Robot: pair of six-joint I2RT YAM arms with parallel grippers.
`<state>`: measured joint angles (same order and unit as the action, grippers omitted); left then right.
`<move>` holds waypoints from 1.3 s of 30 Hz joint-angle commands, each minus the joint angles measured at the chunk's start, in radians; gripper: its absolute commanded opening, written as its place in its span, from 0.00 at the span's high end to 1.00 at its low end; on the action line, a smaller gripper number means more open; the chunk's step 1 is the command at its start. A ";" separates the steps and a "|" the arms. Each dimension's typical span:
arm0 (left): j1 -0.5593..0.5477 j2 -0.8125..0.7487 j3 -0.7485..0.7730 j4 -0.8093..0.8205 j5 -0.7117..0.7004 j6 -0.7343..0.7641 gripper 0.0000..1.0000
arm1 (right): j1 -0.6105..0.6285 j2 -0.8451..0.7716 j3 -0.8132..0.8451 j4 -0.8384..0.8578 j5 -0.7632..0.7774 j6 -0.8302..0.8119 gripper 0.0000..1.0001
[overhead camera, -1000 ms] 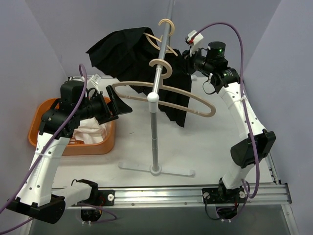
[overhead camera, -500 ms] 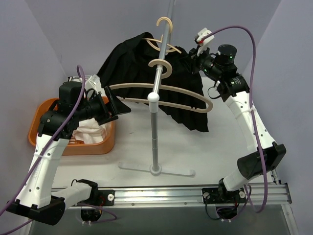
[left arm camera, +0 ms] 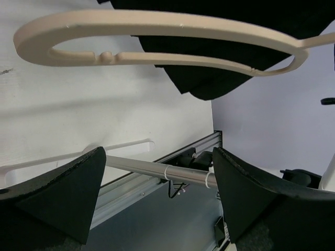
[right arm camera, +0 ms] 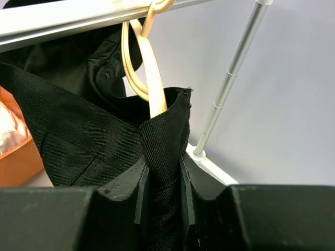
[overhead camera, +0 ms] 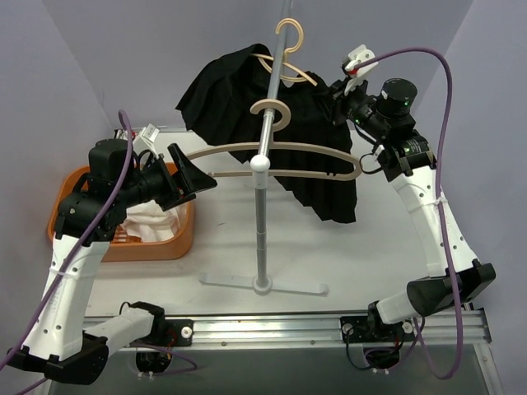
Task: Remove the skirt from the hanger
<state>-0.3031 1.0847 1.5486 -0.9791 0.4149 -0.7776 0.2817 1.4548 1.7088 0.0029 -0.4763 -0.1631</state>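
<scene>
The black skirt (overhead camera: 235, 90) hangs on the far beige hanger (overhead camera: 288, 37) at the top of the rack, with its hem down at the right. My right gripper (overhead camera: 336, 97) is shut on the skirt's edge (right arm camera: 162, 136), right below the hanger's arm (right arm camera: 153, 78). The cloth is pinched between both fingers (right arm camera: 137, 188). My left gripper (overhead camera: 193, 169) stands open with nothing between its fingers, just beside the left end of a second, bare hanger (overhead camera: 272, 152). In the left wrist view this bare hanger (left arm camera: 157, 23) lies above my left gripper (left arm camera: 158, 157), with the skirt (left arm camera: 209, 83) behind it.
The rack's metal pole (overhead camera: 262, 222) rises from a white foot (overhead camera: 263, 285) in the middle of the table. An orange basket (overhead camera: 82, 177) holding white cloth (overhead camera: 152, 220) sits at the left, under my left arm. Grey walls close in on both sides.
My right gripper has moved up and to the right with the skirt's edge, dragging the skirt rightward along the far hanger, which has swung. My left gripper has risen slightly.
</scene>
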 commanded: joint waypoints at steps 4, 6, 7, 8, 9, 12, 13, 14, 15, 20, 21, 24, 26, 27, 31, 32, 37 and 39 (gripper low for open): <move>0.009 0.061 0.188 -0.079 -0.129 0.015 0.09 | -0.009 -0.100 -0.006 0.055 0.045 -0.033 1.00; 0.009 0.115 0.263 -0.102 -0.145 0.029 0.09 | -0.012 -0.099 -0.003 0.023 0.056 -0.039 1.00; 0.009 0.133 0.287 -0.110 -0.146 0.035 0.09 | -0.013 -0.097 0.002 0.014 0.059 -0.044 1.00; 0.009 0.168 0.313 -0.118 -0.151 0.043 0.09 | -0.015 -0.094 0.003 0.005 0.064 -0.047 1.00; 0.009 0.185 0.361 -0.125 -0.153 0.046 0.09 | -0.015 -0.096 0.002 0.002 0.065 -0.050 1.00; 0.010 0.231 0.428 -0.115 -0.154 0.040 0.09 | -0.016 -0.102 -0.015 0.002 0.053 -0.062 1.00; 0.010 0.238 0.436 -0.107 -0.151 0.032 0.09 | -0.016 -0.105 -0.017 0.000 0.048 -0.067 1.00; 0.012 0.248 0.441 -0.098 -0.146 0.026 0.09 | -0.016 -0.106 -0.018 0.002 0.050 -0.067 1.00; 0.012 0.254 0.452 -0.095 -0.145 0.021 0.09 | -0.016 -0.106 -0.015 -0.030 0.060 -0.070 1.00; 0.018 0.277 0.475 -0.084 -0.163 0.008 0.09 | -0.022 -0.119 -0.024 -0.061 0.088 -0.085 1.00; 0.019 0.284 0.484 -0.101 -0.186 0.009 0.09 | -0.024 -0.126 -0.044 -0.055 0.093 -0.084 1.00; 0.036 0.320 0.536 -0.130 -0.228 0.026 0.09 | -0.024 -0.154 -0.090 -0.032 0.116 -0.063 1.00; 0.053 0.349 0.577 -0.138 -0.251 0.032 0.09 | -0.024 -0.172 -0.115 -0.024 0.139 -0.052 1.00; 0.058 0.356 0.588 -0.130 -0.260 0.031 0.09 | -0.024 -0.180 -0.126 -0.026 0.146 -0.049 1.00; 0.070 0.402 0.634 -0.073 -0.281 0.008 0.09 | -0.024 -0.205 -0.188 -0.056 0.191 -0.044 1.00; 0.073 0.424 0.646 -0.061 -0.274 0.000 0.09 | -0.024 -0.212 -0.196 -0.079 0.209 -0.042 1.00; 0.075 0.478 0.619 0.032 -0.212 -0.072 0.10 | -0.024 -0.241 -0.258 -0.127 0.277 0.007 1.00; 0.073 0.451 0.515 0.062 -0.205 -0.080 0.10 | -0.024 -0.244 -0.265 -0.168 0.306 0.023 1.00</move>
<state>-0.2340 1.5543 2.1433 -1.0027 0.1814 -0.8154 0.2623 1.2545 1.4406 -0.2047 -0.2401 -0.1944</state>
